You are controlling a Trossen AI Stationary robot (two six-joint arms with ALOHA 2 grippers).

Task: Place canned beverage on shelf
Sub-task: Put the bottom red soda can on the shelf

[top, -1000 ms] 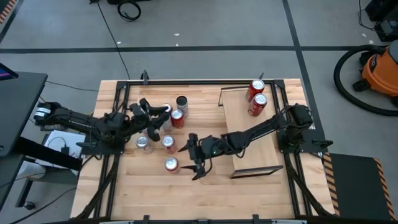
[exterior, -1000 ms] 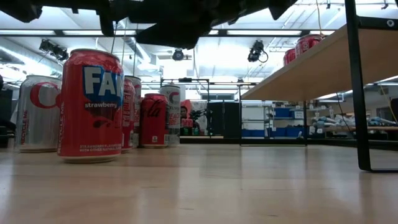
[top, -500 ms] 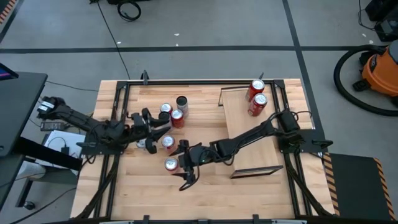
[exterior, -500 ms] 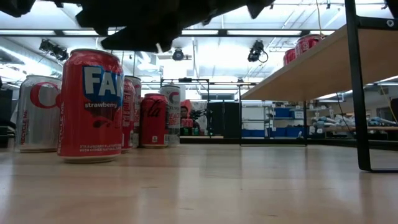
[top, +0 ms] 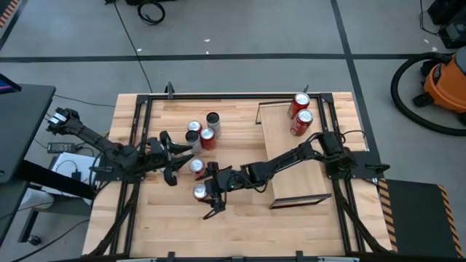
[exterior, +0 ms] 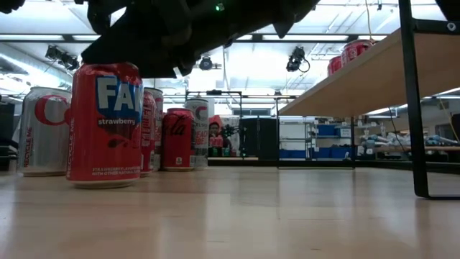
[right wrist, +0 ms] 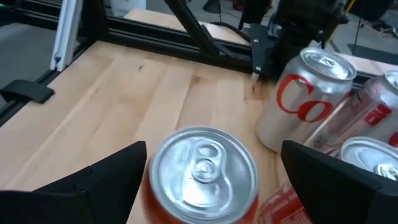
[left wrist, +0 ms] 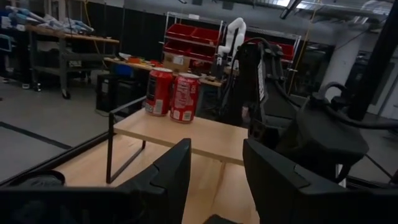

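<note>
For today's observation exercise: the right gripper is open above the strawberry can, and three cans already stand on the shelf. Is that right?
Not quite. Only two cans stand on the shelf, not three; the high view shows them at its far end, and the left wrist view confirms the pair. The rest holds: the right gripper is open above the strawberry can.

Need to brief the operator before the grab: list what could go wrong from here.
1. The right gripper hangs open over the red strawberry soda can; a silver cola can and other cans stand close, so a finger might knock one over.
2. The left gripper waits open beside the same cluster, so the arms could crowd each other.
3. Two red cans already stand at one end of the light-wood shelf, so that end has less room.
</note>
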